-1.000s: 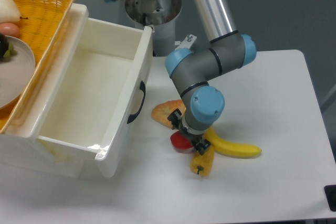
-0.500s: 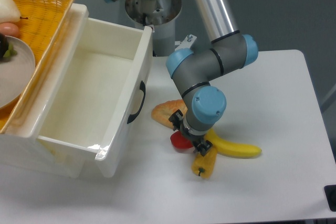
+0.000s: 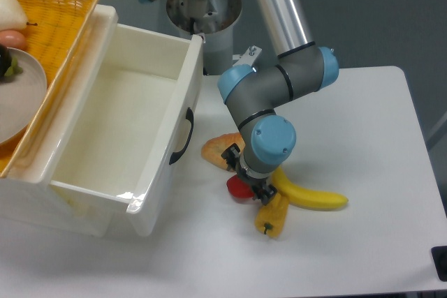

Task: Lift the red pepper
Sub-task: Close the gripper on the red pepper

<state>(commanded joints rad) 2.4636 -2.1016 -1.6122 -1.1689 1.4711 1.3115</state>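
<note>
The red pepper (image 3: 238,189) lies on the white desk (image 3: 363,137), a good part of it showing beside the gripper of the arm (image 3: 274,95). The end effector (image 3: 250,188) is down on top of it, and the black fingers show below the blue wrist joint; they stand apart and are not yet closed on the fruit.

The pepper sits in a tight cluster. The yellow-orange pepper (image 3: 272,215) lies at about four o'clock from it, apparently touching or just beside. The banana (image 3: 311,196) runs off toward three o'clock, its near end under the wrist. A pale orange item (image 3: 220,149), partly hidden, sits at about eleven o'clock. The open white drawer (image 3: 112,137) stands off at nine o'clock, and a yellow basket (image 3: 52,19) rests above it.

The main risk, as I judge it, is the crowding: a finger could land on the yellow-orange pepper or the banana instead of going clean around the red one, pinching two things or shoving the cluster aside. The pepper is glossy and round, so an off-centre squeeze might squirt it out sideways, perhaps toward the drawer front.
</note>
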